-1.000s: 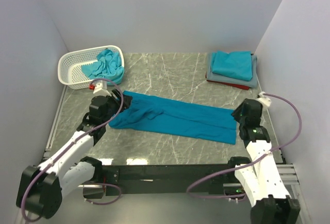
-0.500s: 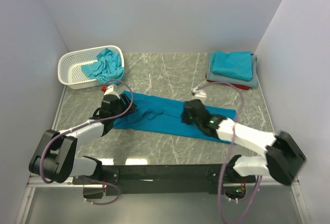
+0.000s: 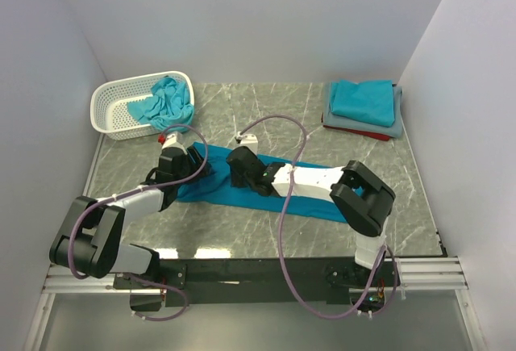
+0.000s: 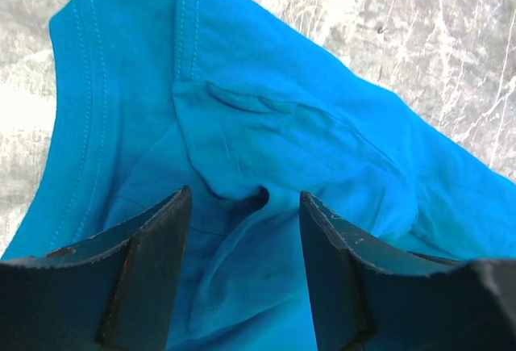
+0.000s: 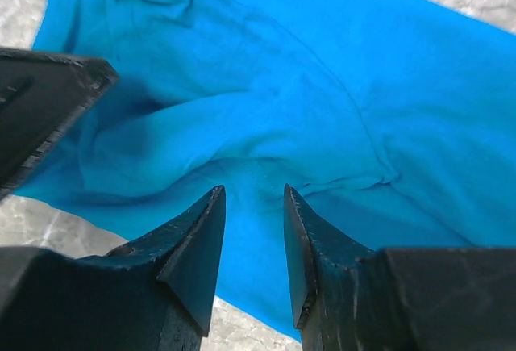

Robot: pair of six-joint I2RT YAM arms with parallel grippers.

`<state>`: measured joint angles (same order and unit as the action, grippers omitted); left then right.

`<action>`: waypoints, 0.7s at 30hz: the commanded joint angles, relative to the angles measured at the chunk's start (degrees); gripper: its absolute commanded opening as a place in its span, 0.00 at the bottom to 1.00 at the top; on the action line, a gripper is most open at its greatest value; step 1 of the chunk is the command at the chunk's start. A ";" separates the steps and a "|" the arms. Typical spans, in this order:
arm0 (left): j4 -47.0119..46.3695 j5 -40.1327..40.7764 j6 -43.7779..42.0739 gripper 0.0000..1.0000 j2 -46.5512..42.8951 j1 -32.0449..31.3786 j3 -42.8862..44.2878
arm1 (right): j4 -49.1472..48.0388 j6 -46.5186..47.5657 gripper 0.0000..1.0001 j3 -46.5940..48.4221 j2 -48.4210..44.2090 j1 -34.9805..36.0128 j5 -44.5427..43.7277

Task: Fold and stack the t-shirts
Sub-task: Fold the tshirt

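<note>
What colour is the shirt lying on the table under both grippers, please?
The shirt is plain teal-blue, clearest in the left wrist view.

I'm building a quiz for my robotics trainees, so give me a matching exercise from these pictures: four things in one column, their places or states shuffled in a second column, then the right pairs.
Column one:
1. white basket
2. folded stack of shirts
3. spread teal shirt
4. right end effector

Column two:
A. open, over blue cloth
B. far right corner of the table
C. far left corner, holding a crumpled turquoise shirt
D. laid across the middle

Pairs: 1-C, 2-B, 3-D, 4-A.
</note>
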<state>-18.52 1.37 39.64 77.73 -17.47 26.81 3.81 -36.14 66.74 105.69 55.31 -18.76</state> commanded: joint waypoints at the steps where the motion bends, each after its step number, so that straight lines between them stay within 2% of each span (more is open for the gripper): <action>1: -2.39 0.30 -1.14 0.61 -0.57 0.42 1.14 | -0.39 -0.07 0.42 2.96 1.36 0.94 -0.48; 21: -2.92 -0.93 -1.14 0.61 -0.30 0.95 0.79 | 5.59 -1.04 0.41 6.65 7.77 1.99 -2.16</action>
<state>-19.05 1.28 39.64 77.73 -16.78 26.81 8.56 -36.60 71.00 112.33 56.86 -19.18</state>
